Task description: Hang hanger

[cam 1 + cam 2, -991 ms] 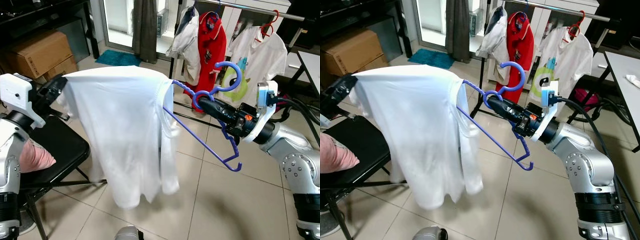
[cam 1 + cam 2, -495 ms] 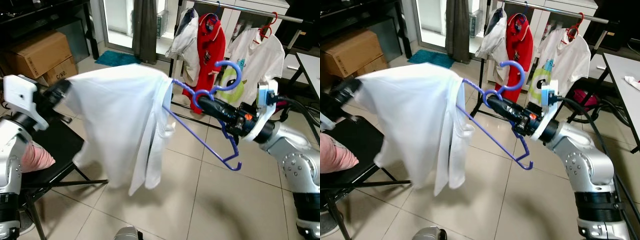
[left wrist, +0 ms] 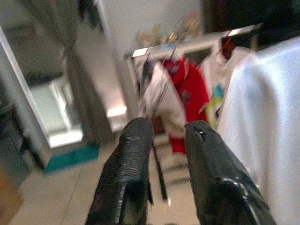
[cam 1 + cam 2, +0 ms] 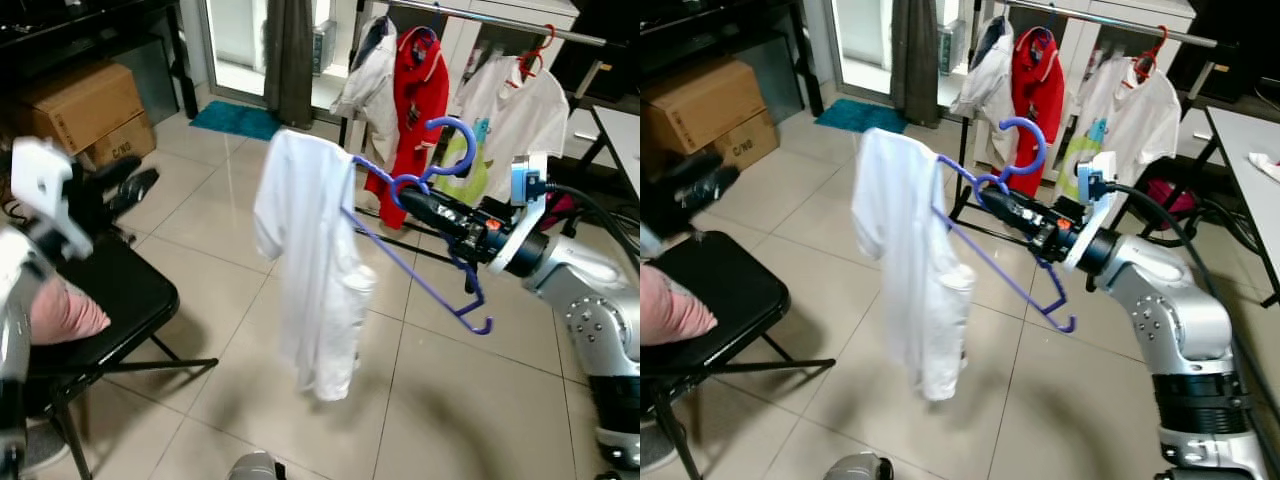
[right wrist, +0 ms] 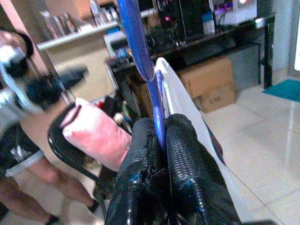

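The right gripper (image 4: 408, 200) is clamped tight on a blue hanger (image 4: 420, 275), its 2 black fingers (image 5: 183, 154) pressed together on the neck just below the hook, with no gap between them. The hanger is held out in the air in front of the clothes rail (image 4: 500, 20), nearer the robot than the rail and lower than its bar, with the hook curling upward and the far shoulder end tilted down toward the floor. A white shirt (image 4: 310, 270) hangs from the hanger's other shoulder, on the side away from the rail, draping straight down in a bunch above the tiled floor (image 4: 430, 400).

On the rail hang 3 garments: a white and grey shirt (image 4: 365, 80), a red shirt (image 4: 420, 90) beside it, and a white T-shirt (image 4: 515, 100) with a green print on a red hanger.

The left gripper (image 3: 166, 159) is held up well away from the rail, above a black folding chair (image 4: 110, 300), blurred in the head views. Its 2 fingers (image 3: 126, 173) stand apart with a clear gap and hold nothing. A pink cushion-like thing (image 4: 65, 310) lies on the chair seat. Cardboard boxes (image 4: 85, 110) sit on the floor farther from the rail, behind the chair, and a teal mat (image 4: 240, 118) lies by the doorway.
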You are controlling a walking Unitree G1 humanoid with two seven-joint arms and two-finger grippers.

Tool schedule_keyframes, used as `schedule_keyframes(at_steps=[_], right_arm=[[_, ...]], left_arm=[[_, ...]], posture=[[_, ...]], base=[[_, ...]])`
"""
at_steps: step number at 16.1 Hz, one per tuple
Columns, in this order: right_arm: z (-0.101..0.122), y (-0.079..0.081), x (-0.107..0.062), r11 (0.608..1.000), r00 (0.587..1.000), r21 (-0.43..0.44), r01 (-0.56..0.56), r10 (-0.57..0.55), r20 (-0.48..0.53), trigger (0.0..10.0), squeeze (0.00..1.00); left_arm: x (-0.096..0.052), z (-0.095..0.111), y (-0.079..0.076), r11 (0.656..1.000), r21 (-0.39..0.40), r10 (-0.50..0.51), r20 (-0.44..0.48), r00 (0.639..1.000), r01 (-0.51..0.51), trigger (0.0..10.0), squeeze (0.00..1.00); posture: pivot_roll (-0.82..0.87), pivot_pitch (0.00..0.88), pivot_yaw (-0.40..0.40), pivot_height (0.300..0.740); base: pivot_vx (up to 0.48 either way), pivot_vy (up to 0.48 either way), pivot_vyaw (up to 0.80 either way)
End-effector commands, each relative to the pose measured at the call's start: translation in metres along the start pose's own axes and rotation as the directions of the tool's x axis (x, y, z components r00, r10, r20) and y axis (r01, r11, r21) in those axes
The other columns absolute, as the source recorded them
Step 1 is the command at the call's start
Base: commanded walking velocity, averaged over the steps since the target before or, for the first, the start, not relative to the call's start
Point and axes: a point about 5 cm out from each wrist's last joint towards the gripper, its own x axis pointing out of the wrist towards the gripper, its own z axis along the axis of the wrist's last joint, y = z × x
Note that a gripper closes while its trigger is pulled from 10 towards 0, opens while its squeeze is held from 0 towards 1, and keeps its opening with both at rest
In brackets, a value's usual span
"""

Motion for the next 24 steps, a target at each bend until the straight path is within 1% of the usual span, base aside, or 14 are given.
schedule_keyframes(at_steps=[1,3,4,7,8,9,12,13,15,16,20,21,22,24], right_arm=[[0.010,0.005,0.004,0.997,0.999,-0.060,-0.037,0.037,-0.004,10.0,0.00],[0.014,0.015,0.009,0.990,0.995,-0.098,-0.098,0.096,-0.022,10.0,0.00],[0.014,0.018,0.009,0.989,0.994,-0.104,-0.108,0.106,-0.025,10.0,0.00],[0.019,0.034,0.010,0.970,0.979,-0.135,-0.203,0.198,-0.048,10.0,0.00],[0.019,0.037,0.010,0.965,0.975,-0.137,-0.222,0.216,-0.053,10.0,0.00],[0.020,0.044,0.010,0.956,0.967,-0.142,-0.255,0.249,-0.064,10.0,0.00],[0.019,0.054,0.010,0.944,0.955,-0.148,-0.295,0.287,-0.076,10.0,0.00],[0.019,0.054,0.010,0.944,0.955,-0.148,-0.297,0.288,-0.077,10.0,0.00],[0.017,0.057,0.011,0.940,0.950,-0.145,-0.310,0.301,-0.082,10.0,0.00],[0.017,0.059,0.011,0.937,0.947,-0.144,-0.319,0.309,-0.086,10.0,0.00],[0.015,0.060,0.013,0.934,0.944,-0.144,-0.327,0.315,-0.101,10.0,0.00],[0.015,0.061,0.013,0.933,0.943,-0.145,-0.330,0.318,-0.101,10.0,0.00],[0.016,0.061,0.014,0.931,0.941,-0.146,-0.334,0.322,-0.101,10.0,0.00],[0.017,0.062,0.016,0.926,0.937,-0.152,-0.347,0.333,-0.105,10.0,0.00]], left_arm=[[0.014,0.017,-0.004,0.992,0.002,-0.122,0.036,0.992,0.122,10.0,1.00],[0.035,0.033,-0.011,0.942,0.026,-0.336,0.010,0.942,0.336,10.0,1.00],[0.038,0.035,-0.012,0.927,0.030,-0.375,-0.003,0.927,0.375,10.0,1.00],[0.059,0.045,-0.021,0.789,0.019,-0.610,-0.102,0.786,0.615,10.0,1.00],[0.062,0.047,-0.022,0.760,0.002,-0.647,-0.107,0.755,0.650,10.0,0.93],[0.066,0.048,-0.023,0.690,-0.020,-0.719,-0.137,0.682,0.723,10.0,0.00],[0.074,0.053,-0.022,0.619,-0.027,-0.777,-0.165,0.608,0.785,10.0,0.00],[0.074,0.053,-0.022,0.616,-0.027,-0.779,-0.168,0.603,0.788,10.0,0.00],[0.078,0.049,-0.031,0.527,-0.069,-0.839,-0.197,0.507,0.847,10.0,0.00],[0.081,0.047,-0.036,0.499,-0.083,-0.856,-0.201,0.476,0.862,10.0,0.00],[0.089,0.041,-0.048,0.451,-0.104,-0.879,-0.222,0.422,0.886,10.0,0.00],[0.089,0.038,-0.048,0.451,-0.105,-0.877,-0.238,0.418,0.886,8.7,0.00],[0.090,0.036,-0.049,0.450,-0.111,-0.877,-0.242,0.415,0.886,0.0,0.00],[0.090,0.031,-0.051,0.434,-0.132,-0.881,-0.270,0.389,0.891,0.0,0.00]], posture=[[0.16,0.000,-0.055,0.740],[0.16,0.000,-0.049,0.740],[0.16,0.000,-0.044,0.740],[0.16,0.010,-0.020,0.740],[0.16,0.010,-0.020,0.740],[0.16,0.019,-0.008,0.740],[0.16,0.030,0.013,0.740],[0.16,0.030,0.013,0.740],[0.16,0.034,0.027,0.740],[0.16,0.032,0.029,0.740],[0.14,0.023,0.031,0.740],[0.14,0.021,0.030,0.740],[0.14,0.019,0.029,0.740],[0.14,0.016,0.029,0.740]], base=[[0.000,0.000,0.00],[0.000,0.000,0.00],[0.000,0.000,0.00],[0.000,0.000,0.00],[0.000,0.000,0.00],[0.000,0.000,0.00],[0.000,0.000,0.00],[0.000,0.000,0.00],[0.000,0.000,0.00],[0.000,0.000,0.00],[0.000,0.000,0.00],[0.000,0.000,0.00],[0.000,0.000,0.00],[0.000,0.000,0.00]])
